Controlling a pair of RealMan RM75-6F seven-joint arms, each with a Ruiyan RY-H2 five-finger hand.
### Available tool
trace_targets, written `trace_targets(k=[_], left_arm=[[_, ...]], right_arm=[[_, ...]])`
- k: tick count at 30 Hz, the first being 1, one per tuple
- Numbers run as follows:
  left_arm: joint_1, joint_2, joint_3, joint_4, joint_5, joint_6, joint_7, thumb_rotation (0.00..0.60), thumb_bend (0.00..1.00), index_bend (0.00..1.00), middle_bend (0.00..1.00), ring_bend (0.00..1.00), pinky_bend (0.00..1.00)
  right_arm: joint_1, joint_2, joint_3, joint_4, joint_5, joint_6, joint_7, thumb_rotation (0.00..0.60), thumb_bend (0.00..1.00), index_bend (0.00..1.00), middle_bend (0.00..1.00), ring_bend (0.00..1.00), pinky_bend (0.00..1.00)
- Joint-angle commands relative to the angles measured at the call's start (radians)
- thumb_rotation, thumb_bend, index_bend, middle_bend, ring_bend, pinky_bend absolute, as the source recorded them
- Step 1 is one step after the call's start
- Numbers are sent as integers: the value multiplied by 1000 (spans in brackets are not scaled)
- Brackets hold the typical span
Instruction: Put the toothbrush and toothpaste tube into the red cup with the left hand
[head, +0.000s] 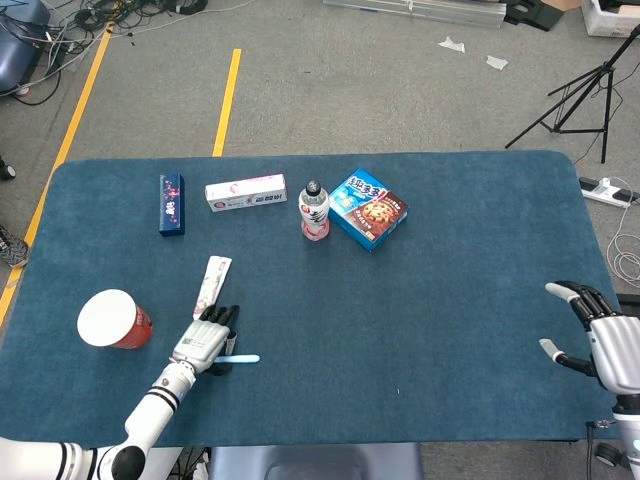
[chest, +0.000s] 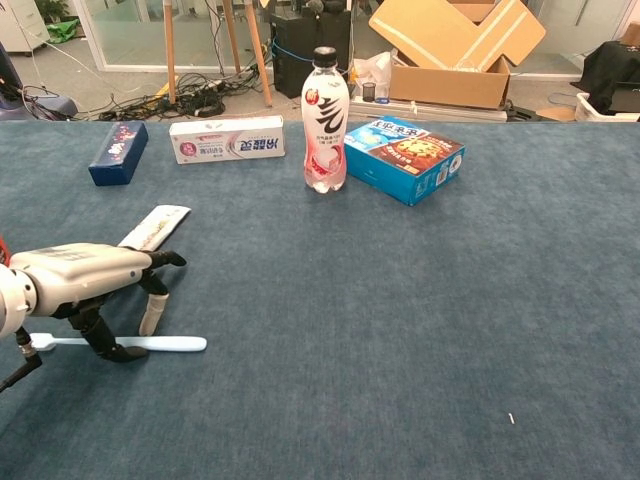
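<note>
The light blue toothbrush (head: 241, 358) (chest: 160, 344) lies flat on the blue table near the front left. My left hand (head: 206, 339) (chest: 80, 275) hovers over its handle with the fingers pointing down and apart. The dark thumb touches the handle, and a pale finger stands on the far side of it. The white toothpaste tube (head: 212, 281) (chest: 155, 227) lies just beyond the hand. Left of the hand stands the red cup (head: 113, 320), upright with its white inside showing. My right hand (head: 598, 333) hangs open at the table's right edge, holding nothing.
At the back stand a dark blue box (head: 171, 204) (chest: 117, 153), a white toothpaste carton (head: 246, 192) (chest: 226, 139), a pink drink bottle (head: 314, 212) (chest: 326, 120) and a blue cookie box (head: 367, 208) (chest: 404, 158). The table's front edge (head: 300, 442) is close to the left hand.
</note>
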Motion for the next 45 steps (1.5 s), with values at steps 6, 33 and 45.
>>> trace_targets(k=[6, 33, 45], left_arm=[[-3, 3, 3, -1, -11, 0, -4, 600, 287, 584, 0, 0, 0], [68, 162, 9, -275, 169, 214, 4, 600, 289, 596, 0, 0, 0], [120, 247, -57, -370, 250, 336, -37, 600, 347, 598, 0, 0, 0]], right_arm=[[-1, 1, 0, 0, 1, 1, 1, 600, 123, 257, 241, 222, 595], [-6, 1, -2, -5, -5, 9, -1, 600, 123, 257, 241, 222, 595], [-6, 0, -3, -6, -7, 10, -4, 600, 123, 256, 241, 222, 595]])
